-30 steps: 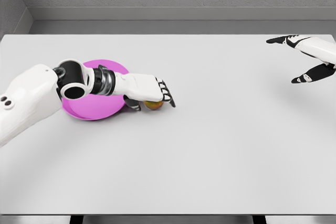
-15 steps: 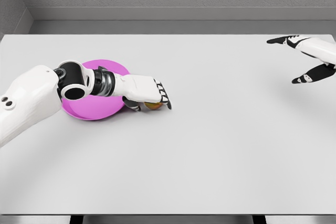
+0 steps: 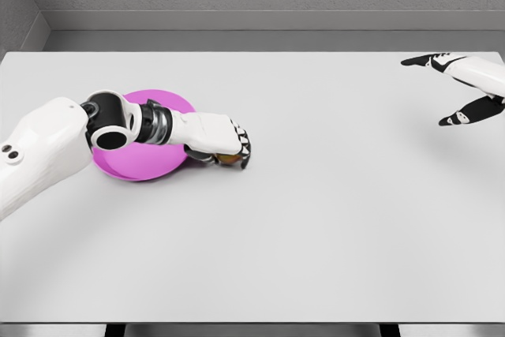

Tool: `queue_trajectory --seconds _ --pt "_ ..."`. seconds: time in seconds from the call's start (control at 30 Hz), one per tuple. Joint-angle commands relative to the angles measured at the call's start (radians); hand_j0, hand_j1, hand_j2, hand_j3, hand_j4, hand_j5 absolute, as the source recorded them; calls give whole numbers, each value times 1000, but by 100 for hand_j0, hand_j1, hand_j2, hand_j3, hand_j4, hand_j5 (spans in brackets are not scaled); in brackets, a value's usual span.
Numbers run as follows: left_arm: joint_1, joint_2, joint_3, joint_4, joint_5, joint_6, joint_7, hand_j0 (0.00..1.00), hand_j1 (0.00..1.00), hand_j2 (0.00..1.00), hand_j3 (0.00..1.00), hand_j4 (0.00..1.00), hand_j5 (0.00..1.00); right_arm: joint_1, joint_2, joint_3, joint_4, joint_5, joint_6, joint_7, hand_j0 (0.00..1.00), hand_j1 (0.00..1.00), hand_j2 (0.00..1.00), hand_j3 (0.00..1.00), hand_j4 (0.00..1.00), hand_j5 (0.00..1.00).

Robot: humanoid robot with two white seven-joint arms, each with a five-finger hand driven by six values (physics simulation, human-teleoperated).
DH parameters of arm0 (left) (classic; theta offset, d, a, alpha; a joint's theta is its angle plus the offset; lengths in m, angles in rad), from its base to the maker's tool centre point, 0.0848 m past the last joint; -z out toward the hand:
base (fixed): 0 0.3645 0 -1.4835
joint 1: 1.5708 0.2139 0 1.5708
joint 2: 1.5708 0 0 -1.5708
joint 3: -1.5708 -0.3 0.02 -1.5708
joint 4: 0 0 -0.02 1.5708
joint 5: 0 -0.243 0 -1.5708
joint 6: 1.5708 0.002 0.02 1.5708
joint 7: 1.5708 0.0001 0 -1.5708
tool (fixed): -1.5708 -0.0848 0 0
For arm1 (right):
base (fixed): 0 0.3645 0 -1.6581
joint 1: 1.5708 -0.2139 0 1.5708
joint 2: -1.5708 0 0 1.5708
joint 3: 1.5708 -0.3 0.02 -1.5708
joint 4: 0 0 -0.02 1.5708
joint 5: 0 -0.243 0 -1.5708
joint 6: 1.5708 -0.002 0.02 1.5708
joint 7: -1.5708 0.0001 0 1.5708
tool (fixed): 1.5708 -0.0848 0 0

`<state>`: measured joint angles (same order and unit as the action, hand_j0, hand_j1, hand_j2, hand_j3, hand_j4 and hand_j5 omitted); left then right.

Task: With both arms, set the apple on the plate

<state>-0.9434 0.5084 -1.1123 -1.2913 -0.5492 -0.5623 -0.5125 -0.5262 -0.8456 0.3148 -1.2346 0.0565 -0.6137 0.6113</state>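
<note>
curling over the apple [image 3: 230,159] beside the plate [image 3: 138,165] on the surface [image 3: 316,219], the left robot hand [image 3: 229,144] is closed on it; a firm hold should be secured before lifting. the right robot hand [image 3: 461,88] is held open, well apart.

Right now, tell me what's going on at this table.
The left hand is curled over the apple, which sits on the white table just right of the pink plate. Its fingers wrap the fruit, which is not yet on the plate. The right hand is at the far right edge, fingers spread, holding nothing.
</note>
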Motion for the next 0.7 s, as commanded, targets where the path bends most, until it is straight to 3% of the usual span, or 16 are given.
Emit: queue_trajectory --seconds 0.0,0.33,0.5,0.67 --pt "0 1 0 0 -1 -5 -1 54 54 54 54 54 54 0 -1 0 0 -7 3 0 100 100 100 100 100 100" --pt "-37 18 14 -8 58 -39 2 54 54 54 54 54 54 -2 -1 0 0 -7 3 0 100 100 100 100 100 100" --pt "-41 113 83 -5 120 -49 3 51 51 51 51 51 51 -2 -3 0 0 -7 3 0 100 100 100 100 100 100" --pt "-41 203 94 1 127 -49 3 51 51 51 51 51 51 -2 -1 0 0 -7 3 0 100 100 100 100 100 100"
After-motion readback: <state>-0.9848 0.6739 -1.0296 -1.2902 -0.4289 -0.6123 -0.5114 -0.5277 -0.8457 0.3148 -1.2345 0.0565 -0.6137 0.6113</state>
